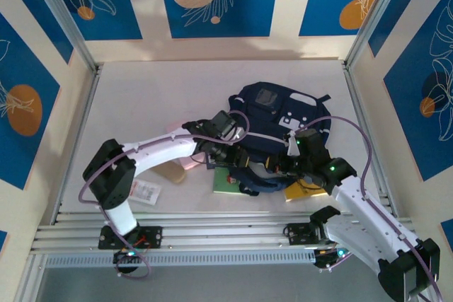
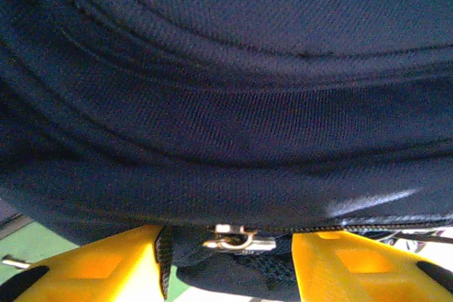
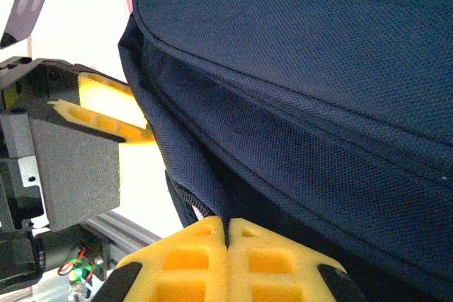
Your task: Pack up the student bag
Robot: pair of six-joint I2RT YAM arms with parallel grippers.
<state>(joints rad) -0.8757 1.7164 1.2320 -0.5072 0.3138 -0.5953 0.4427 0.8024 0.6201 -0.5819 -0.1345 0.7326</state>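
The left arm [image 1: 159, 153] rises from its base at the lower left of the overhead view and bends at a dark joint near the left edge. Its white forearm stretches rightward toward the frame's centre. The left gripper [image 2: 226, 249] has its two yellow fingers [image 2: 92, 266] set well apart, one in each bottom corner of its wrist view. The right arm [image 1: 368, 213] runs from its base out to the lower right corner, folds at a dark joint, and reaches up and left toward the centre, a green light glowing on its wrist. The right gripper [image 3: 227, 225] sits at the bottom centre of its wrist view, its fingers pressed flush together.
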